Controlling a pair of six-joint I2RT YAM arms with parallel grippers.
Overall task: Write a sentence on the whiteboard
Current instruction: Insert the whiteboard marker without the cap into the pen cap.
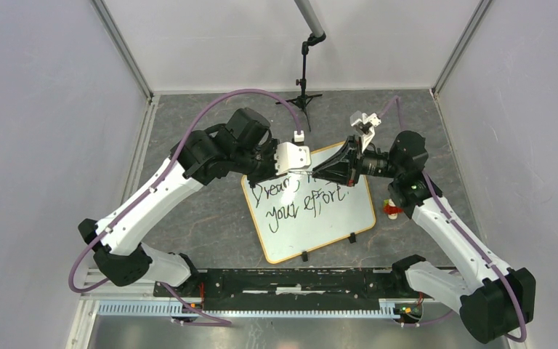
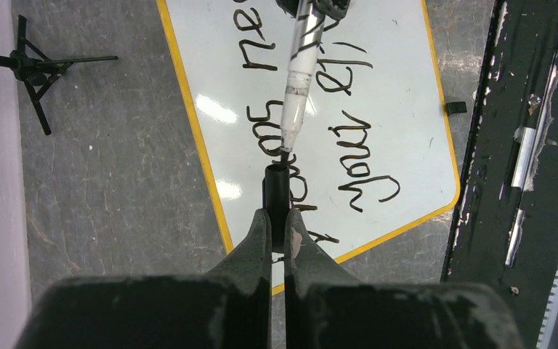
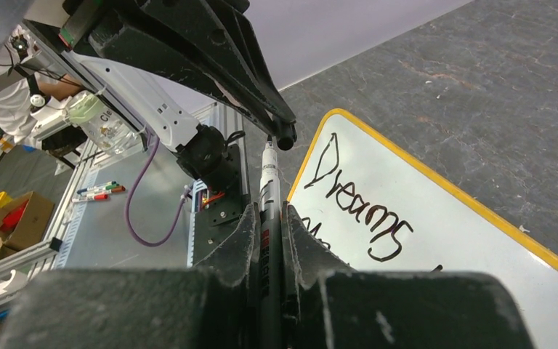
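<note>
From above, the whiteboard lay flat on the bench, turned a bit. The sentence was on it in two black lines. The left claw and the right claw met nose to nose over its far edge.

In the left wrist view, the left claw was pinched shut on a black cap. The marker pointed at the cap's open mouth, with its tip just outside. The cap was like a tiny cup, and nothing was in it yet.

In the right wrist view, the right claw squeezed the marker around its middle. The marker looked light, thin and smooth, so it could slip. The middle seemed the best place to hold it. The whiteboard looked stiff and slick, and was probably best taken by its rim.
</note>
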